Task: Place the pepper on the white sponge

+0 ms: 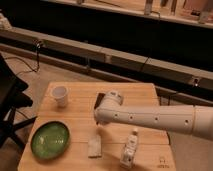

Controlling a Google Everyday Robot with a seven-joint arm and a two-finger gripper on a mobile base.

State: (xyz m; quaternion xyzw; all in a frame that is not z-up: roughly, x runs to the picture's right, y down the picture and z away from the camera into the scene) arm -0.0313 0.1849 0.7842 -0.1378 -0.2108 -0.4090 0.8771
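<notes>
— Where is the sponge (94, 146) found?
— Laid flat near the table's (75, 117) front edge; off-white, rectangular, nothing on it; the closed gripper (99, 101) is held beyond it; the pepper cannot be made out.

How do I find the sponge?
Look at the wooden table, near its front edge, between the green plate and the white bottle. The sponge lies there, just below the gripper in the picture. It's flat and oblong, not round or square.

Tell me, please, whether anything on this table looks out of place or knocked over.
Only the white bottle near the front edge of the table: it seems to lie on its side, though I cannot be sure. The cup, green plate and white sponge look fine. The claw is over mid-table, shut.
</notes>
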